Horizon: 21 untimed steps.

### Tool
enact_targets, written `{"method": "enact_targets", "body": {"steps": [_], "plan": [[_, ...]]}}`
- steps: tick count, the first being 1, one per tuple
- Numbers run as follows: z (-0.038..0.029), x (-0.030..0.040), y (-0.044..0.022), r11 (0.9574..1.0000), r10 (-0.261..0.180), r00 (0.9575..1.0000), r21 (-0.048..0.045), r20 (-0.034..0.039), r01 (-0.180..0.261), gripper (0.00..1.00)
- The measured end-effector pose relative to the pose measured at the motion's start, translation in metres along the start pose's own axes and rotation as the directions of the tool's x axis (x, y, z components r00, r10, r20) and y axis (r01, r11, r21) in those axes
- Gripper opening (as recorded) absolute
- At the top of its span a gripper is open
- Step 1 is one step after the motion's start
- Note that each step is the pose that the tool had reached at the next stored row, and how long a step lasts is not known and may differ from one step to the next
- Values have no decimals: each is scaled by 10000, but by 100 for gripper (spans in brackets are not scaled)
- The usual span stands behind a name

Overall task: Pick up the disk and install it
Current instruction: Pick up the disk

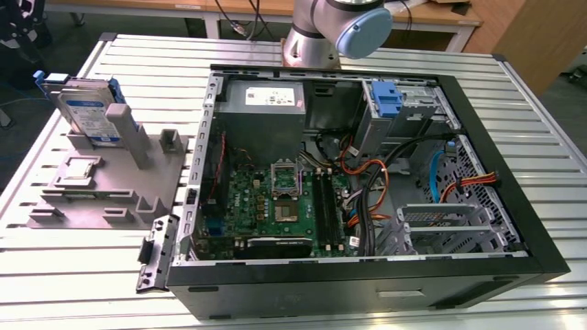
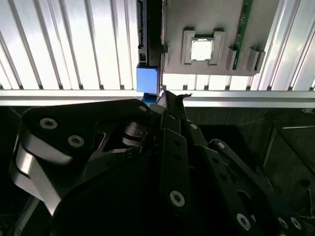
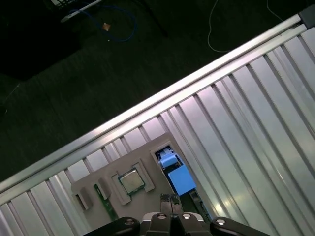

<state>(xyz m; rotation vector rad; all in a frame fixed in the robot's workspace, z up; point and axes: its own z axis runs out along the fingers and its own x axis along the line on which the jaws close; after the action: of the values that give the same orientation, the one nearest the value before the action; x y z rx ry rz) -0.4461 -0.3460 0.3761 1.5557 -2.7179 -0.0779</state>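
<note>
The disk [image 1: 87, 113], a silver-grey drive with a blue-and-white label in a blue carrier, stands upright at the back of the grey fixture block [image 1: 110, 185], at the exterior view's left of the open computer case [image 1: 197, 172]. In both wrist views I look down on it edge-on, its blue carrier end [image 2: 147, 80] [image 3: 177, 178] showing. My gripper [image 2: 170, 96] [image 3: 170, 198] hangs just past the table's edge, close beside the disk's carrier end and apart from it. Its fingertips are together with nothing between them.
A processor chip [image 2: 202, 49] [image 3: 130, 181] lies in a recess of the fixture. Inside the case are the motherboard [image 1: 275, 199], cables, a blue bracket [image 1: 385, 100] at the upper bay and a metal drive cage [image 1: 449, 223]. The arm's joint [image 1: 339, 27] rises behind the case. Ribbed table [image 1: 73, 275] surrounds everything.
</note>
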Motion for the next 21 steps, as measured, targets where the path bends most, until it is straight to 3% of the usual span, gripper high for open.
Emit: {"method": "enact_targets", "body": {"steps": [9,21], "plan": [[0,0,0,9964,-845,9964,-16,-40,845,10],[0,0,0,9962,-876,9962,-17,-41,876,10]]}}
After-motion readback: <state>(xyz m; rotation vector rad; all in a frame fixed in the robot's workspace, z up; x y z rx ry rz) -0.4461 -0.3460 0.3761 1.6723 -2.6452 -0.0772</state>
